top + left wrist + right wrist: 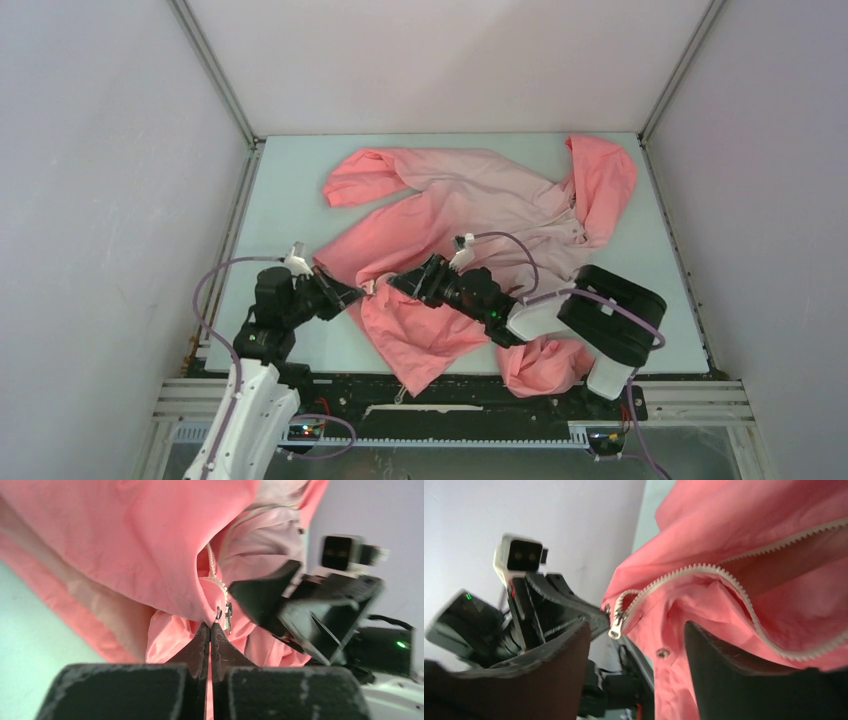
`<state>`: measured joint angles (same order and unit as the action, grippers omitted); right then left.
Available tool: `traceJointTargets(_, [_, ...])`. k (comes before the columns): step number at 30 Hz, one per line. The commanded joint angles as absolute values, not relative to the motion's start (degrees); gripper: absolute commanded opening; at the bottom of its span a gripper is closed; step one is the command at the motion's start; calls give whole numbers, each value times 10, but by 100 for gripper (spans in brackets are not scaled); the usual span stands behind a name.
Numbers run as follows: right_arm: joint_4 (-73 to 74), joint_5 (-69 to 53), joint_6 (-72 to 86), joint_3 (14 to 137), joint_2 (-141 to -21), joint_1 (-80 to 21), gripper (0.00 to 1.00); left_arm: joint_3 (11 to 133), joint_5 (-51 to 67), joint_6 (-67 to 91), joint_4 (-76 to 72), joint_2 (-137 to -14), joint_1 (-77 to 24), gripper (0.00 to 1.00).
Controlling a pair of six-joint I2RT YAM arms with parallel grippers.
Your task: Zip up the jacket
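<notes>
The coral-pink hooded jacket [470, 210] lies spread on the table, hood at the back right. My left gripper [352, 296] is shut on the jacket's bottom hem, right below the metal zipper slider [228, 617]. My right gripper [400, 281] is open, its fingers [734, 675] spread either side of the hem. The slider and its pull tab [616, 626] hang just above the gap between them, not gripped. The whitish zipper teeth [704, 570] run up and to the right, the two sides apart above the slider.
The pale green table surface [290, 200] sits between grey walls. A bunched fold of the jacket [540, 365] hangs at the near edge under my right arm [600, 310]. A metal snap [662, 653] sits on the hem.
</notes>
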<state>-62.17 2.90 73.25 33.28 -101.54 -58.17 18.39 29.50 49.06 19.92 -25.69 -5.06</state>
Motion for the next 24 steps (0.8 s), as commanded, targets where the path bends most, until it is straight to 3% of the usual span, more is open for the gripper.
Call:
traceJointTargets(1, [-484,-2,572,325,-931,-588,74,256,264,422,289,-329,-47,0])
traceJointTargets(5, [-375,-30,408,325,-858,-610,75,273,268,413,320,-359,-47,0])
traceJointTargets(9, [-337,62,64,322,-783,-706,77,297,257,403,362,-349,-47,0])
traceJointTargets(14, [-592,8,-328,251,-838,-729,75,314,260,391,389,-339,-48,0])
traceJointTargets(19, [-853,-86,-424,263,-994,-706,59,316,287,386,399,-354,-48,0])
traceJointTargets(24, [-873,-63,-455,334,-1076,-721,59,324,296,374,414,-366,-48,0])
